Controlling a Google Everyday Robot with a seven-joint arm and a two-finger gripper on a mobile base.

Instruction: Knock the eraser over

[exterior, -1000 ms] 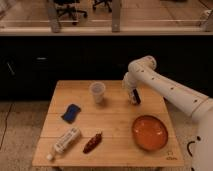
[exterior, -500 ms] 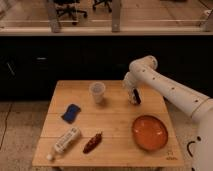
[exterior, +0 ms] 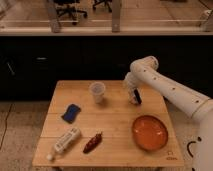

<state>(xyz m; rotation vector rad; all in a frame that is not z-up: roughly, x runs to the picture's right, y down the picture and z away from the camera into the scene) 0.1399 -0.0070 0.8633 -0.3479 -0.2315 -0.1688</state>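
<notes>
Writing: a small dark mark [exterior: 171, 155] at the desk's front-right corner and the tube's label were both too small to read.

Count on or above the light wooden desk [exterior: 117, 122]:
- 1 clear plastic cup [exterior: 97, 92], upright, back centre.
- 1 flat blue pad w/ rounded corners [exterior: 71, 112], left of centre.
- 1 white squeeze tube [exterior: 65, 140], lying diag. near the front-left corner.
- 1 dark red pepper-shaped item [exterior: 93, 142], just beside the tube.
- 1 round orange plate [exterior: 149, 133], front right.
- 1 small dark rectangular eraser [exterior: 137, 96], held in the robot's pincer above the back right, behind the plate and well apart from the cup.

1 white robot arm [exterior: 170, 89] reached in from the right and bent down over the desk. Its pincer [exterior: 133, 99] was pressed together, well above the desk top, holding the eraser. Touching or apart: touching. Eraser upright or tilted: couldn't tell.
</notes>
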